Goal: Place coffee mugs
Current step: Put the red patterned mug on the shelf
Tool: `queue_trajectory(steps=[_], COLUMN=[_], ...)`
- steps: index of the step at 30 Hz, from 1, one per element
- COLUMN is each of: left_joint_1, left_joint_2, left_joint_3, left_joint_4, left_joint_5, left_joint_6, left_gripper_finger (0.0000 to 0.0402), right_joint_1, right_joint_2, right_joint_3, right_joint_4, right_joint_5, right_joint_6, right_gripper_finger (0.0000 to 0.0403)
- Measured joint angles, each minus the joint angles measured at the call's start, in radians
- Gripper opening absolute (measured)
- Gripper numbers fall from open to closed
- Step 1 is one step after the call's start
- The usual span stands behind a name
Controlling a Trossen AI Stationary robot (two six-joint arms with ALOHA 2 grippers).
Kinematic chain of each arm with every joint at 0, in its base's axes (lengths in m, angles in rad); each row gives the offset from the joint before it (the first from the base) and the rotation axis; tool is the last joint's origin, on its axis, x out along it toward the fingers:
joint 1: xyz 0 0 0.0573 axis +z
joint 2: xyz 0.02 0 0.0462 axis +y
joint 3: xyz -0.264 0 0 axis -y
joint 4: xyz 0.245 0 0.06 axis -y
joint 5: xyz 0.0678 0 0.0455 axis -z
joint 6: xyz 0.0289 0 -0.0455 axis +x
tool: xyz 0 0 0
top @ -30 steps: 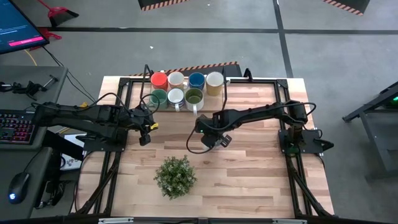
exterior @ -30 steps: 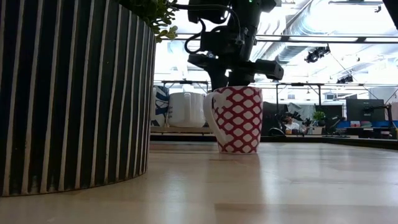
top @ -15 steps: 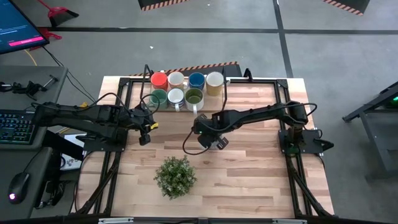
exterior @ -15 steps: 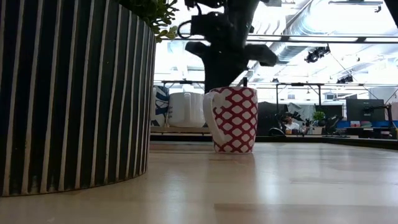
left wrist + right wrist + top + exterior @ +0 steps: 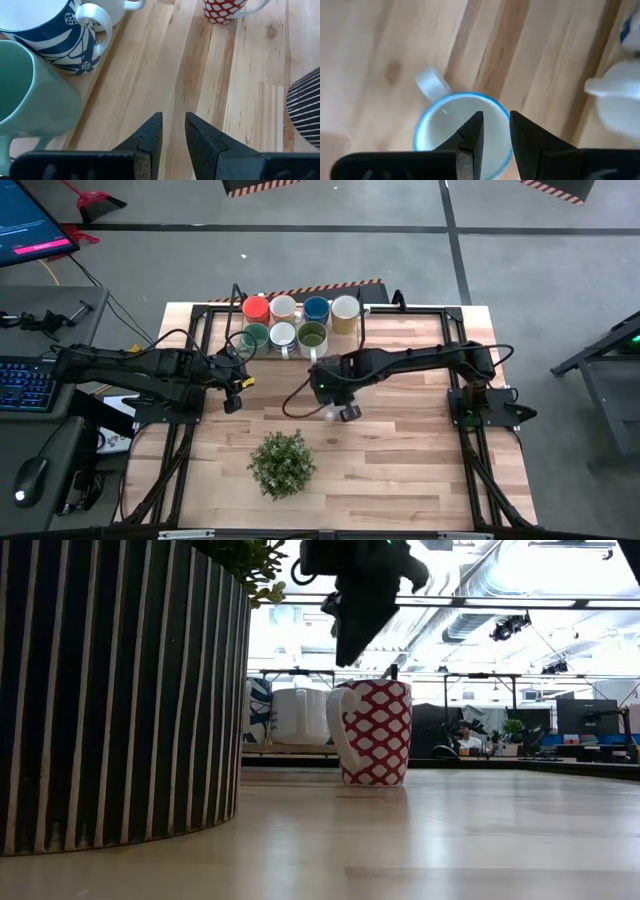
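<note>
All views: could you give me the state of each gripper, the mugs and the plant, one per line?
red-and-white mug: upright on the table, not held.
right gripper: above that mug, slightly open, empty.
left gripper: over bare wood, slightly open, empty.
mug cluster: seven upright, close together.
potted plant: upright.

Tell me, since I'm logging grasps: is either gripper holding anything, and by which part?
Nothing is held. The right gripper hangs empty above the red-and-white patterned ceramic mug; the left gripper is empty over the wooden table.
</note>
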Motion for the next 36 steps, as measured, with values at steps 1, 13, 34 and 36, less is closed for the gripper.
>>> queue_trajectory(steps=[1, 13, 34, 36], left_joint_1=[0.0, 0.0, 0.0, 0.0], left_joint_2=[0.0, 0.0, 0.0, 0.0], left_joint_3=[0.0, 0.0, 0.0, 0.0], left_joint_4=[0.0, 0.0, 0.0, 0.0], left_joint_5=[0.0, -0.001, -0.001, -0.001], left_joint_6=[0.0, 0.024, 0.032, 0.032], left_gripper_finger=[0.0074, 0.0074, 0.0074, 0.0074], right_joint_1=[0.0, 0.0, 0.214, 0.234], right_joint_2=[0.0, 0.0, 0.0, 0.0], right_joint_3=[0.007, 0.024, 0.024, 0.024], right_joint_4=[-0.001, 0.0, -0.005, -0.004], right_joint_5=[-0.011, -0.139, 0.038, 0.068], right_joint_6=[0.058, 0.722, 1.48, 1.549], right_gripper_finger=[0.0071, 0.0071, 0.0071, 0.0071])
